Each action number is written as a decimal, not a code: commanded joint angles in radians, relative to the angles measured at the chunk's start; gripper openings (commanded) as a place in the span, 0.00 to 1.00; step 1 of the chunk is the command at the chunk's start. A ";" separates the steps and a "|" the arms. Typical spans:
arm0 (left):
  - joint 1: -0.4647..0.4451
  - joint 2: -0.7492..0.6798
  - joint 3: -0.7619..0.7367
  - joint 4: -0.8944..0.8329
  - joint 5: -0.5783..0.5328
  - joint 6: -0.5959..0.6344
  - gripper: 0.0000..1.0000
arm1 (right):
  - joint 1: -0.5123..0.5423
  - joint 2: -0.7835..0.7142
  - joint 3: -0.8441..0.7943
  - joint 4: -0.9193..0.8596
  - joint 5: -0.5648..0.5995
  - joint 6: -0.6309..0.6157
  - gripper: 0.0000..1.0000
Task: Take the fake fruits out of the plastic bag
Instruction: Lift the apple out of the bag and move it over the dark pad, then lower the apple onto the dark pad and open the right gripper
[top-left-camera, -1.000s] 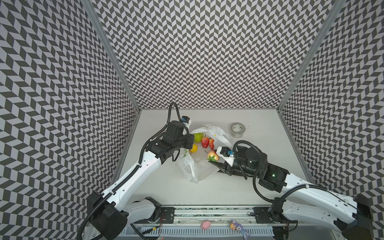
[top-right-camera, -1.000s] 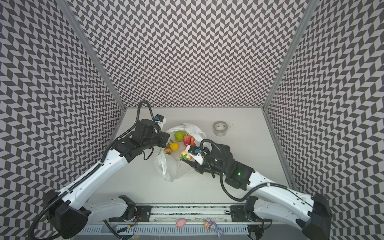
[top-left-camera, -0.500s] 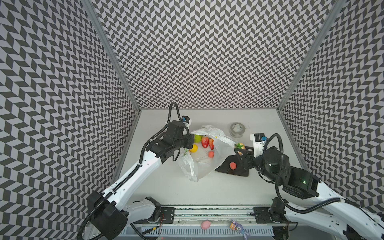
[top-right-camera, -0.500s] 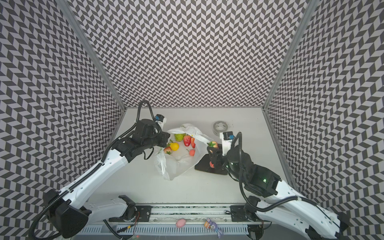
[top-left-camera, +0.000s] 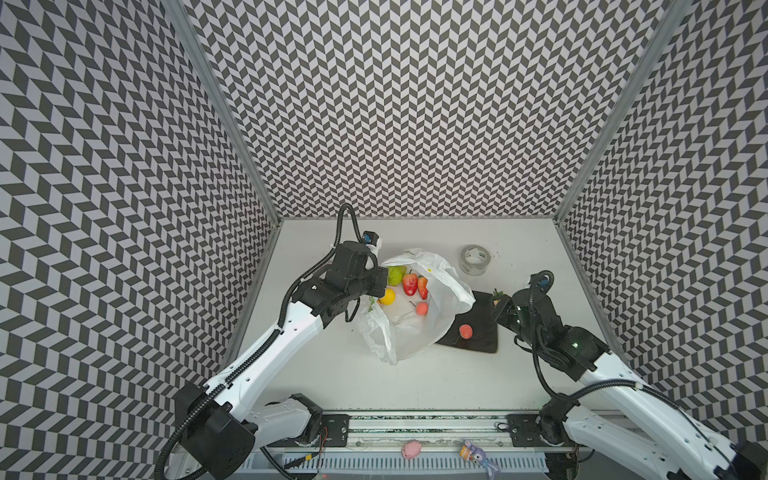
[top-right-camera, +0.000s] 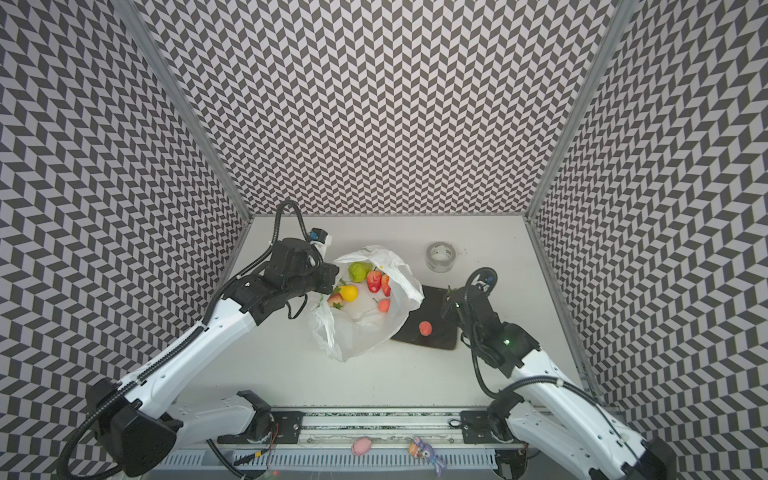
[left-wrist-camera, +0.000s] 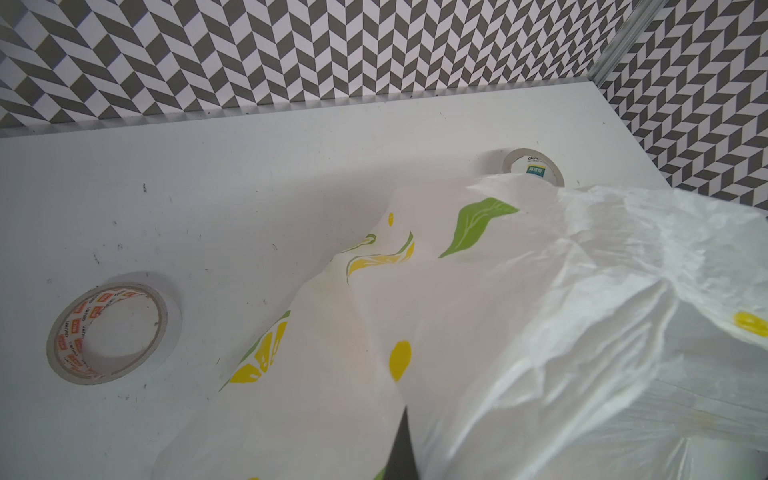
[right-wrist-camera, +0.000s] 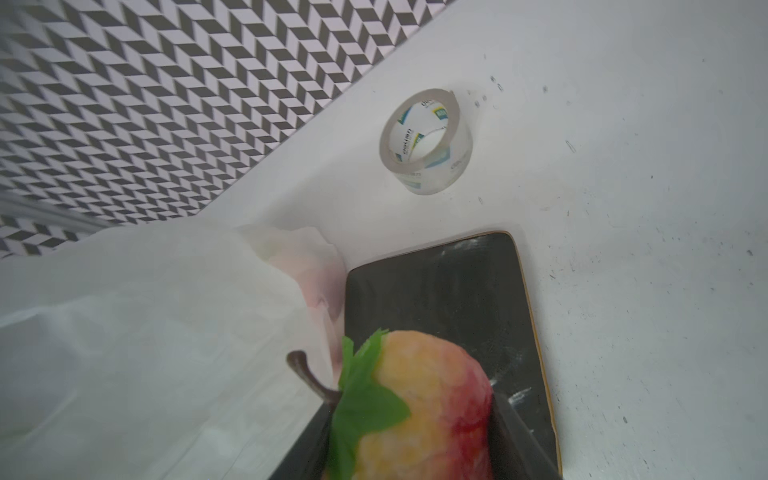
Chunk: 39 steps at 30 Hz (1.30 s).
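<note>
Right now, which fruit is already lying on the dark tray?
The small pink-orange fruit, loose on the dark tray. The other fruits lie in the plastic bag, bar a leafy yellow-red one, gripped at the tray's corner.

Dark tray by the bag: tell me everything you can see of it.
The dark tray is flat, squarish and black, with rounded corners, a thin tan edge and pale scuffs on a matte face. It lies on the white table, right of the plastic bag in both top views; the bag's film covers its left edge. One small pink-orange fruit rests on it. The right gripper holds a yellow-red fruit over its far corner; contact there cannot be told.
</note>
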 joint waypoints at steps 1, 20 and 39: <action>-0.002 -0.013 0.033 0.008 -0.007 -0.002 0.00 | -0.030 0.126 -0.015 0.197 -0.097 0.038 0.00; -0.002 -0.005 0.043 0.008 -0.015 0.004 0.00 | -0.039 0.742 0.229 0.270 -0.058 0.066 0.37; -0.002 -0.016 0.028 0.017 -0.017 0.007 0.00 | -0.057 0.552 0.212 0.268 -0.116 0.039 0.85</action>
